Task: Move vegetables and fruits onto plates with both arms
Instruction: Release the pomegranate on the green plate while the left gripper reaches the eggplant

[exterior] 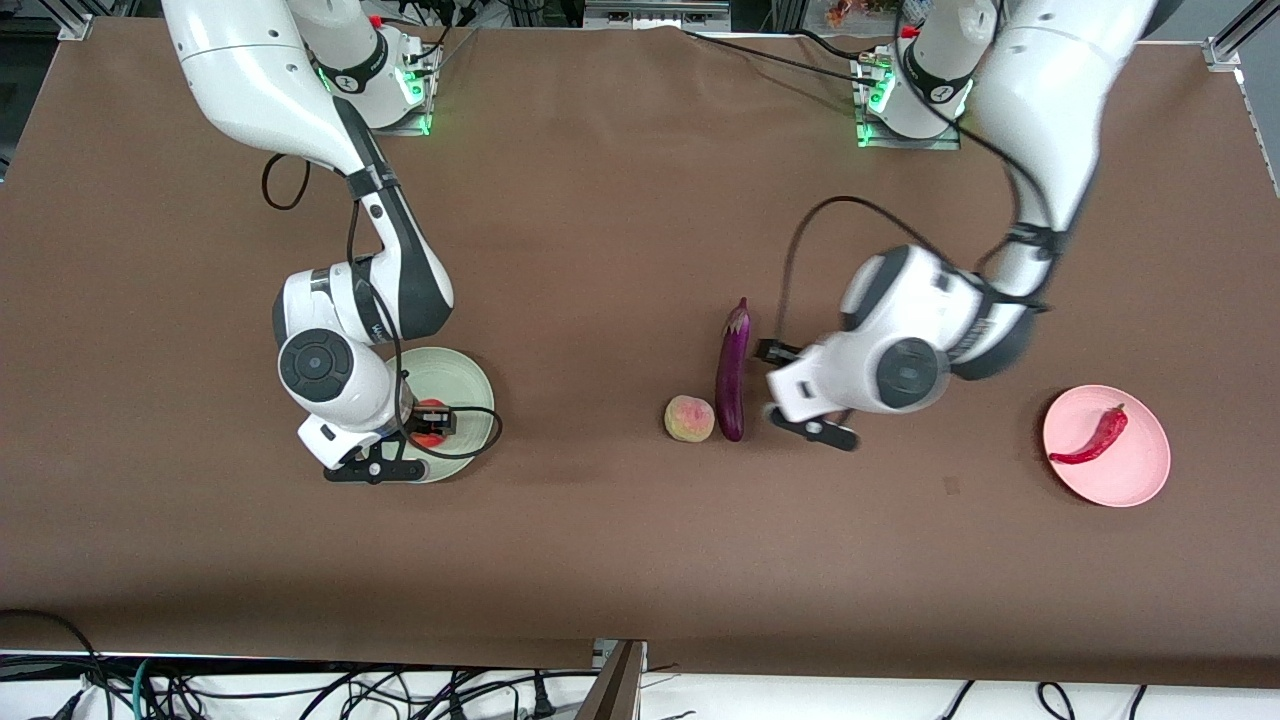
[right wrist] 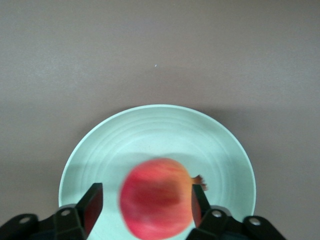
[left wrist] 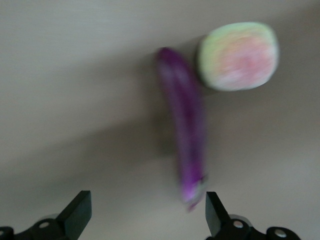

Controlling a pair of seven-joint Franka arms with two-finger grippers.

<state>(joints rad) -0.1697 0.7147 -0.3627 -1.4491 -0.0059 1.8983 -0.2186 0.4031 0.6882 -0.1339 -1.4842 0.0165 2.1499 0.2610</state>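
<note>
My right gripper (exterior: 432,422) hangs over the mint green plate (exterior: 466,374), its jaws open around the red pomegranate (exterior: 428,416). In the right wrist view the pomegranate (right wrist: 157,197) sits between the fingers (right wrist: 92,202) with a gap on one side, over the plate (right wrist: 150,130). My left gripper (exterior: 800,420) is open and empty over the table beside the purple eggplant (exterior: 732,370). The peach (exterior: 689,418) lies against the eggplant. In the left wrist view the eggplant (left wrist: 182,135) and peach (left wrist: 237,56) lie ahead of the open gripper (left wrist: 148,210). The red chili (exterior: 1098,436) lies on the pink plate (exterior: 1130,475).
The brown table cover (exterior: 600,200) spans the whole table. Both arm bases stand at the edge farthest from the front camera. Cables lie along the edge nearest the front camera.
</note>
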